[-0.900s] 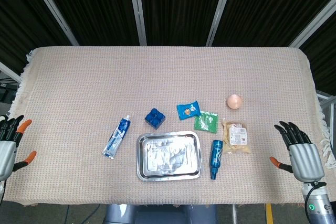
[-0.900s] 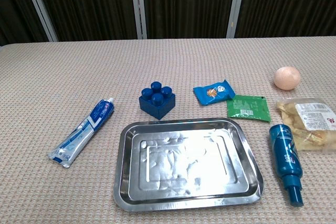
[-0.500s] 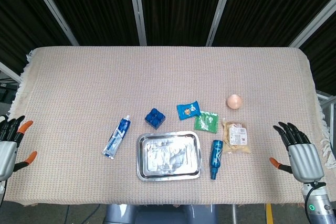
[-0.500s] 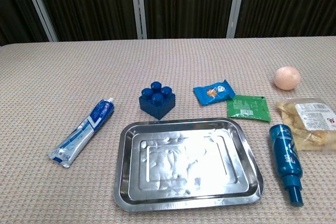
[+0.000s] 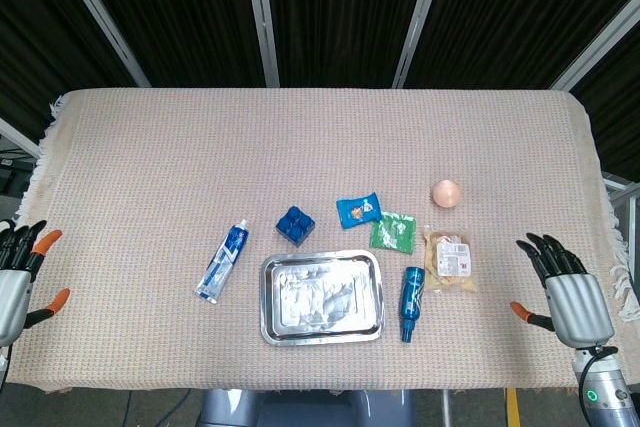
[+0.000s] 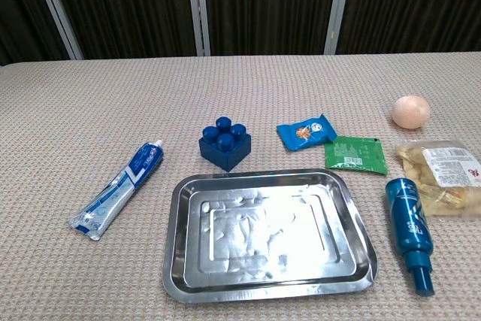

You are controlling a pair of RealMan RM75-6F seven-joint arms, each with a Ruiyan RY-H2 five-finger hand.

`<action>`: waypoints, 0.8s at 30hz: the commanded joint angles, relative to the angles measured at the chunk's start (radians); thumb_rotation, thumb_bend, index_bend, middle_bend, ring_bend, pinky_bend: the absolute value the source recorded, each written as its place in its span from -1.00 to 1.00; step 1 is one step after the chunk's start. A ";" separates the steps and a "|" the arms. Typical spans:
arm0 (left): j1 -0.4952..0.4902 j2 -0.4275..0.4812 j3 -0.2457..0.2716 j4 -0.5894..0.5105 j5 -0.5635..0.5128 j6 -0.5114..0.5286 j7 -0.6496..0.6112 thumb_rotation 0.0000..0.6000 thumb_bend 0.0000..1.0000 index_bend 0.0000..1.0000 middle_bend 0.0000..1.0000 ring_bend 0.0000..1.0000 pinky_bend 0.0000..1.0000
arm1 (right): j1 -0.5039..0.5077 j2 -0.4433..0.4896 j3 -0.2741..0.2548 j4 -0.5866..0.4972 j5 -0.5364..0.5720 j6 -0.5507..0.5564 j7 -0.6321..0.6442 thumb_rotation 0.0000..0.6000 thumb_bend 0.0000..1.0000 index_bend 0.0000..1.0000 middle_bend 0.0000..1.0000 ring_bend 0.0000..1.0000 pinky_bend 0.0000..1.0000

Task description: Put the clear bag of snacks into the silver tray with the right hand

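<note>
Our right hand [image 5: 568, 302] is edging left toward the clear snack bag [image 5: 450, 261] | fingers spread, holding nothing | bag is still lying right of the empty silver tray [image 5: 271, 327] | left hand [image 5: 20, 282] is idling, fingers apart.

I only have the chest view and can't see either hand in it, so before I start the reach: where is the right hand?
Observer: The right hand hangs over the table's right edge, to the right of the clear bag of snacks, not touching it.
Operator: Is it holding anything?
Observer: No, its fingers are spread apart and empty.
Operator: And the left hand?
Observer: The left hand is at the far left edge, empty too, well away from the toothpaste tube.
Operator: Anything between the bag and the tray?
Observer: The blue bottle lies between the bag and the silver tray.
</note>
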 commanded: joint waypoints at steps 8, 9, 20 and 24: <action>-0.008 0.004 -0.005 -0.001 0.002 -0.007 0.004 1.00 -0.53 -0.69 -0.92 -0.91 -1.00 | 0.099 0.031 0.018 -0.053 -0.025 -0.123 -0.004 1.00 -0.96 -0.88 -0.85 -0.87 -0.51; -0.009 0.005 -0.006 -0.001 0.001 -0.009 0.004 1.00 -0.53 -0.69 -0.92 -0.91 -1.00 | 0.115 0.034 0.021 -0.061 -0.024 -0.148 -0.003 1.00 -0.96 -0.92 -0.88 -0.89 -0.51; -0.009 0.011 -0.007 0.003 -0.003 -0.010 -0.004 1.00 -0.53 -0.69 -0.92 -0.91 -1.00 | 0.316 0.070 0.055 -0.131 0.114 -0.523 -0.027 1.00 -1.00 -1.00 -1.00 -1.00 -0.82; -0.007 0.011 -0.007 0.008 -0.006 -0.010 -0.009 1.00 -0.52 -0.69 -0.92 -0.91 -1.00 | 0.365 0.047 0.055 -0.110 0.173 -0.617 -0.062 1.00 -1.00 -1.00 -1.00 -1.00 -0.84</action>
